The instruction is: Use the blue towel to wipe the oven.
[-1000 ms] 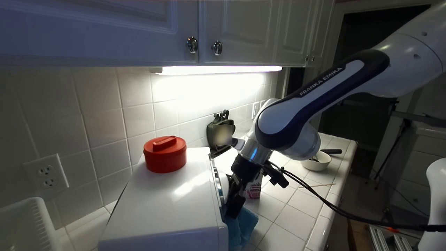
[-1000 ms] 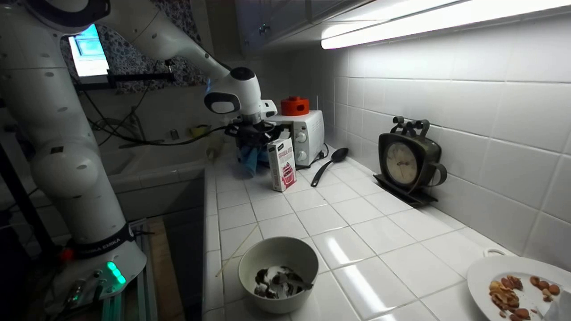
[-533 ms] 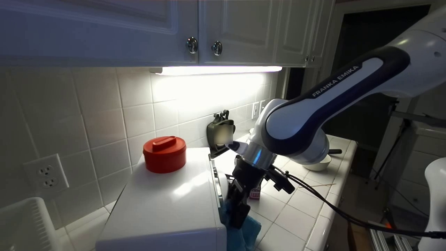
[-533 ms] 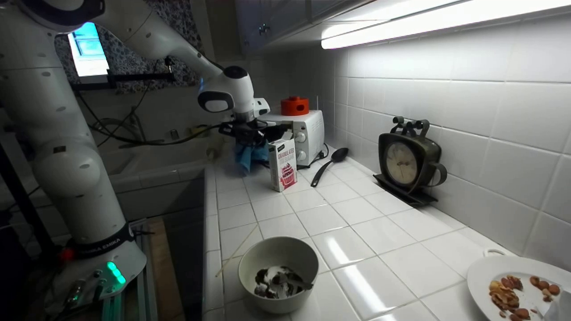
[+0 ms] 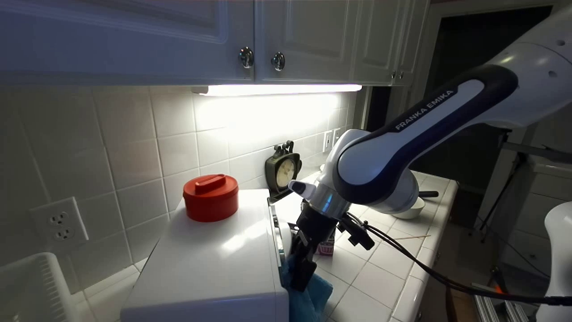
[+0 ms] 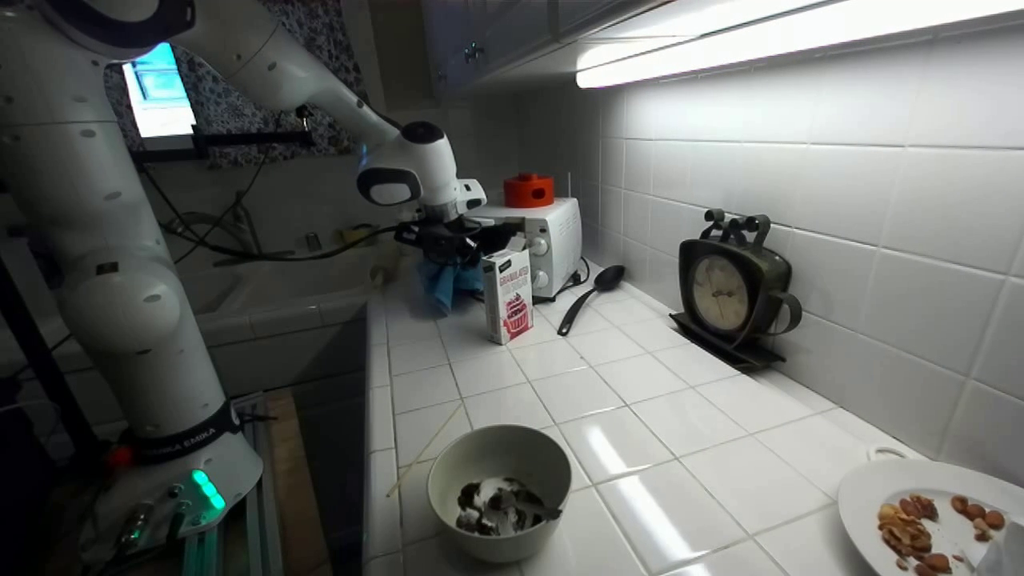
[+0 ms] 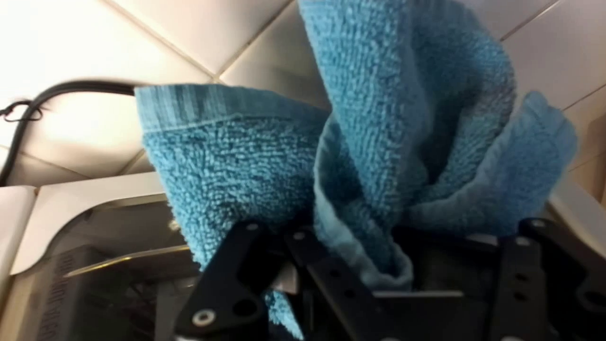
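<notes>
My gripper (image 5: 304,273) is shut on the blue towel (image 5: 315,295), low in front of the white toaster oven (image 5: 214,255). The towel hangs bunched from the fingers and lies against the oven's front. In an exterior view the gripper (image 6: 452,258) and towel (image 6: 442,286) are behind a sugar box, and the oven (image 6: 560,244) shows its knobs. In the wrist view the towel (image 7: 369,104) folds up between the fingers (image 7: 397,232), partly covering the oven's dark glass door (image 7: 118,270). The exact contact between towel and glass is hidden.
A sugar box (image 6: 509,296) stands close beside the gripper. A red pot (image 5: 211,199) sits on the oven. A black spoon (image 6: 592,296), a clock (image 6: 724,292), a bowl (image 6: 496,472), a thin stick (image 6: 424,450) and a plate of nuts (image 6: 868,512) are on the tiled counter.
My gripper and the towel moved away from the oven's front, then slightly back toward it. The oven has shifted very slightly. The towel stays held.
</notes>
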Controlling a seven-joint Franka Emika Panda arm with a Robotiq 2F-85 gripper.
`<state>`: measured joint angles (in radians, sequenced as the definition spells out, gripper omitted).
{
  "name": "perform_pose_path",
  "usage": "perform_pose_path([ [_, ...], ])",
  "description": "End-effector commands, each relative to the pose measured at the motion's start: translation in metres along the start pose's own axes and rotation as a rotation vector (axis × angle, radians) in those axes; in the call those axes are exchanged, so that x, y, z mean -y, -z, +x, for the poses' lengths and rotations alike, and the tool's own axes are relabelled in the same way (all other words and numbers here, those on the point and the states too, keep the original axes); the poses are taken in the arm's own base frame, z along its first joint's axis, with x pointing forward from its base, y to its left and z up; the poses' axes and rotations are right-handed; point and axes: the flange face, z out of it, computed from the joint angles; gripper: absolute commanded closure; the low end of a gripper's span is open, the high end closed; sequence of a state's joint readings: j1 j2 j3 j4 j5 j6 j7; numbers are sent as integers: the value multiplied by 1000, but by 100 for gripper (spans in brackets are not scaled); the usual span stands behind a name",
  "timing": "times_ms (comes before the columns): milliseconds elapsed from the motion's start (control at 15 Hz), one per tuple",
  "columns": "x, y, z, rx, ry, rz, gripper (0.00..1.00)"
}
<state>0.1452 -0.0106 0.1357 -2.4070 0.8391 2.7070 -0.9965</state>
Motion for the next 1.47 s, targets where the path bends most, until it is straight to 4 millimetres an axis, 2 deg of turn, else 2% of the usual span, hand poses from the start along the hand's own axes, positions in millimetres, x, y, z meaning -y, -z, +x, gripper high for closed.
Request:
perform_pose_path([
  [0, -33, -1, 10, -11, -72, -65, 100],
  [400, -85, 3, 9, -25, -200, -134, 100],
  [600, -98, 2, 9, -24, -247, -150, 100],
  [800, -94, -9, 8, 3, -236, -153, 100],
  [1067, -73, -26, 9, 46, -184, -139, 100],
  [1400, -46, -27, 12, 60, -113, -111, 100],
])
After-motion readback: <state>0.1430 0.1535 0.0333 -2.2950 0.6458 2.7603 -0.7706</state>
